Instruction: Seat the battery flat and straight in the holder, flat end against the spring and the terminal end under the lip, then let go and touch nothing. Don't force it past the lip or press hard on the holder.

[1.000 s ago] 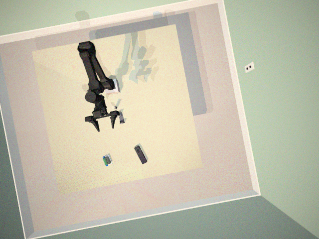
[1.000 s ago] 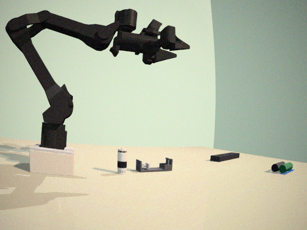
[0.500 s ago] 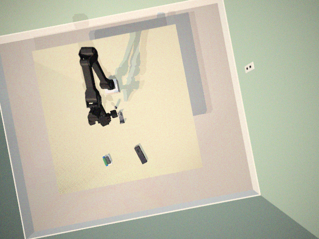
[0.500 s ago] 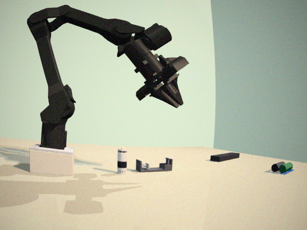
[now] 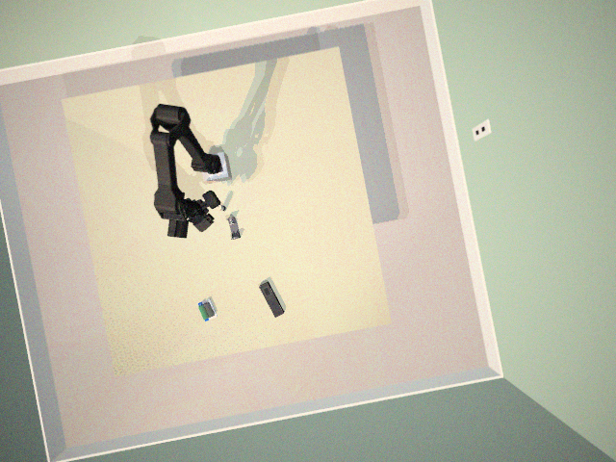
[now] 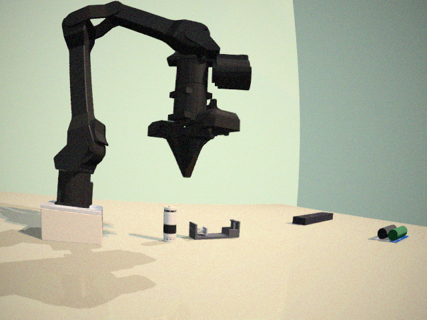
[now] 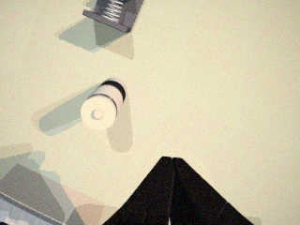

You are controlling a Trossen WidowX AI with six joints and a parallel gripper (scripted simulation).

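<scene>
The gripper (image 5: pixel 212 216) (image 6: pixel 186 176) (image 7: pixel 171 167) points straight down above the table (image 5: pixel 308 198) (image 6: pixel 241 275) (image 7: pixel 225 94), its fingers pressed together with nothing between them. Below and to one side, the battery (image 5: pixel 223 207) (image 6: pixel 169 223) (image 7: pixel 105 105) stands upright on the table, terminal up, white with a black band. It is apart from both the gripper and the holder.

Just beside it sits the holder (image 5: pixel 234 228) (image 6: pixel 213 235) (image 7: pixel 108 22), flat on the table and open upward. Its spring (image 6: pixel 201 231) (image 7: pixel 113 10) is at the end nearer the battery; the lip end is farther off. On the battery's other side is the pale block (image 5: pixel 223 174) (image 6: pixel 72 225) (image 7: pixel 23 213) that carries the arm (image 5: pixel 166 168) (image 6: pixel 81 79).

Well apart from these, a black bar (image 5: pixel 271 299) (image 6: pixel 311 219) lies on the table. A green cylinder (image 5: pixel 203 311) (image 6: pixel 397 233) and a dark one (image 5: pixel 209 309) (image 6: pixel 385 231) lie side by side. Farthest out, a socket (image 5: pixel 481 129) shows on the green surface beyond the table.
</scene>
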